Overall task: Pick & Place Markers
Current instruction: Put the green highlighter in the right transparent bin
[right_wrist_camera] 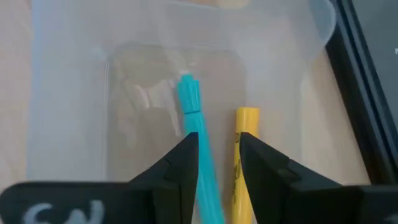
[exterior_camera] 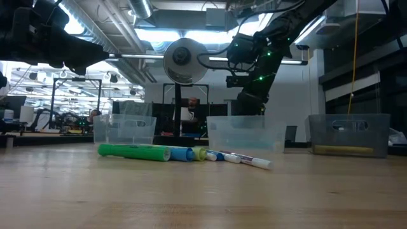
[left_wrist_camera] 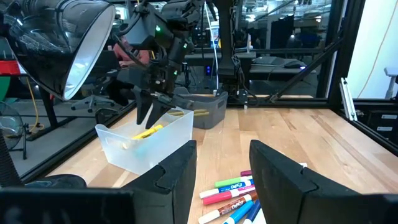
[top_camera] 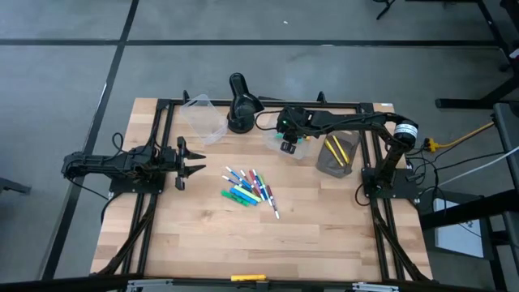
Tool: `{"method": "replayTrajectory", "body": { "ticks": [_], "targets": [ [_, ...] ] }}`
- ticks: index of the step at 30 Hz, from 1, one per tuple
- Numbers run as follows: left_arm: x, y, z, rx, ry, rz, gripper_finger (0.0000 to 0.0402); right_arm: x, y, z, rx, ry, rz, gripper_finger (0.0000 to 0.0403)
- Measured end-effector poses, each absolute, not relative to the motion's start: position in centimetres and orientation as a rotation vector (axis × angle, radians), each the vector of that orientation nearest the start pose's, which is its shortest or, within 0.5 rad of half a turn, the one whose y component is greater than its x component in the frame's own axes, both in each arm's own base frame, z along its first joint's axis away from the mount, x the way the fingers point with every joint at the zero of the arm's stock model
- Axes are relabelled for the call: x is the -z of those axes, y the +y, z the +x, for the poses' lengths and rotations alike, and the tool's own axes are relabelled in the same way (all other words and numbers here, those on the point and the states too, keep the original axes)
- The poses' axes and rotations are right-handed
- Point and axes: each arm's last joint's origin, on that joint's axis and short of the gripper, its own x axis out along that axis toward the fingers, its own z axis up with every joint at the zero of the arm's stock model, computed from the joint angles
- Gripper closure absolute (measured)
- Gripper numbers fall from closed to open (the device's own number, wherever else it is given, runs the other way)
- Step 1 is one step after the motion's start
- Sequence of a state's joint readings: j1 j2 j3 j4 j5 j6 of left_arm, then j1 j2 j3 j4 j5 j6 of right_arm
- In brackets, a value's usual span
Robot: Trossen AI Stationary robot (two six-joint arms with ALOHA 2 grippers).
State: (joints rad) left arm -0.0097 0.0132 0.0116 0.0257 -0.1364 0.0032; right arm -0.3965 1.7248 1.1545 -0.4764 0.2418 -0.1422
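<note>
A heap of markers (top_camera: pixel 251 188) in mixed colours lies on the wooden table's middle, also visible in the low view (exterior_camera: pixel 184 154). My right gripper (top_camera: pixel 289 146) hangs slanting down over a clear tub (top_camera: pixel 306 154) at the far right, its fingers open (right_wrist_camera: pixel 219 140). A cyan marker (right_wrist_camera: pixel 189 99) lies below them in the tub. A yellow marker (right_wrist_camera: pixel 246 121) lies on the tub's floor beside it. My left gripper (top_camera: pixel 195 160) waits open at the table's left, level, pointing toward the heap (left_wrist_camera: pixel 233 193). My right gripper hangs above the cyan marker, slanting down. The gap is wider than the marker. The marker lies below the fingers, on the tub's floor.
A black desk lamp (top_camera: pixel 241 104) stands at the far edge. A second clear tub (top_camera: pixel 203 118) sits far left of it. A grey tub (top_camera: pixel 339 158) with yellow pens stands right of the clear tub. Bare wood lies in front of the heap.
</note>
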Motion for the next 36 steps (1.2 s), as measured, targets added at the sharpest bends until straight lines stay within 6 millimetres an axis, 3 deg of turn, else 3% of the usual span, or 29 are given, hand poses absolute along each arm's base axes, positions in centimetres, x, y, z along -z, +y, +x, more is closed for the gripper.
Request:
{"method": "replayTrajectory", "body": {
  "ticks": [7, 17, 36],
  "targets": [
    [-16.9, 0.3, 9.8, -0.127, -0.024, 0.001, 0.0258, -20.2, -14.1, 32.1, 0.525, 1.05, -0.02, 0.0263],
    [-16.9, 0.3, 9.8, -0.127, -0.024, 0.001, 0.0258, -22.9, -12.4, 32.6, 0.503, 0.895, -0.054, 0.0262],
    [-16.9, 0.3, 9.8, -0.127, -0.024, 0.001, 0.0258, -25.6, -5.4, 34.7, 0.358, 0.67, -0.051, 0.0262]
  ]
}}
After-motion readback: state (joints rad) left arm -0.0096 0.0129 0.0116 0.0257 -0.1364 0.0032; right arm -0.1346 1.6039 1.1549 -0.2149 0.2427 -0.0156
